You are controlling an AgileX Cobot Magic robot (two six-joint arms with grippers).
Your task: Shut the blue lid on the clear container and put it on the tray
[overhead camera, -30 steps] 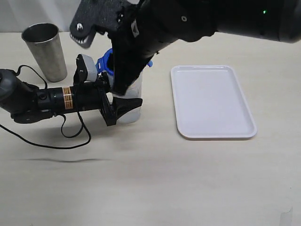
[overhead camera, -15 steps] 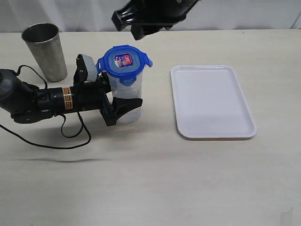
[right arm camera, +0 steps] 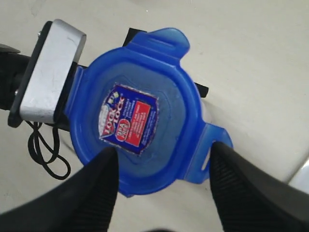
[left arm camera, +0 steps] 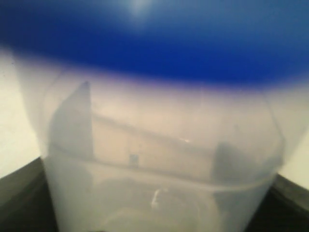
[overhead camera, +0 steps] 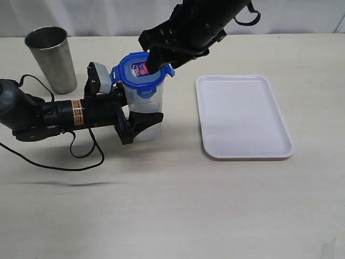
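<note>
**Left wrist view:** the tall translucent plastic container point(left arm camera: 159, 159) is filling the picture, its base running off the edge. The roundish bright-blue plastic lid point(left arm camera: 159, 43) is showing only as a blurred band. The left gripper's point(left arm camera: 154, 210) fingers point(left arm camera: 19, 198) are appearing merely as dark wedges.

**Exterior view:** the black right arm point(overhead camera: 207, 19) is covering part of the lid's rim and its small sticker point(overhead camera: 140, 69), whose print is reading too small.

**Right wrist view:** the right gripper's point(right arm camera: 163, 150) out-of-focus fingers point(right arm camera: 91, 193) are running past the edge.
</note>
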